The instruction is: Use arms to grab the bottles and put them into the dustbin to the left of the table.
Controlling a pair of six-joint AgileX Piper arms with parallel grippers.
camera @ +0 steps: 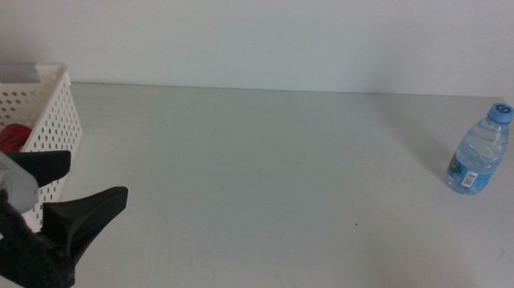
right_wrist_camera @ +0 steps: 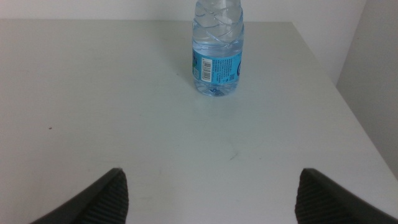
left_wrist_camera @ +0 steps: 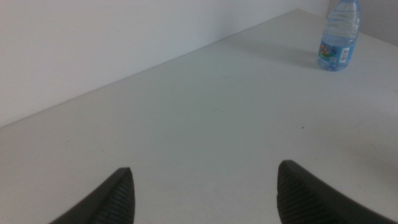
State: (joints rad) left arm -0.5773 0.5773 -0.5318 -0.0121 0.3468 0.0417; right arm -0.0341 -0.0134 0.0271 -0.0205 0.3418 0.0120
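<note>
Clear bluish water bottle [camera: 479, 150] w/ blue cap stands upright at the far right of the pale tabletop [camera: 264, 179]. Blue label has a white barcode patch; text too small to read. White perforated dustbin [camera: 45, 117] at left, something red inside. Left gripper [camera: 64, 190] beside the bin, jaws spread wide, holding nothing. Right gripper [right_wrist_camera: 211, 193] faces the bottle, jaws wide apart, empty.

At the right edge you see a clear bluish water bottle [camera: 480, 151] with a blue cap and a blue label bearing a white barcode patch. At the left, your white perforated dustbin [camera: 51, 118] shows something red [camera: 14, 138] inside. The left gripper [camera: 80, 185] is black; the table [camera: 264, 179] is pale grey-white.
</note>
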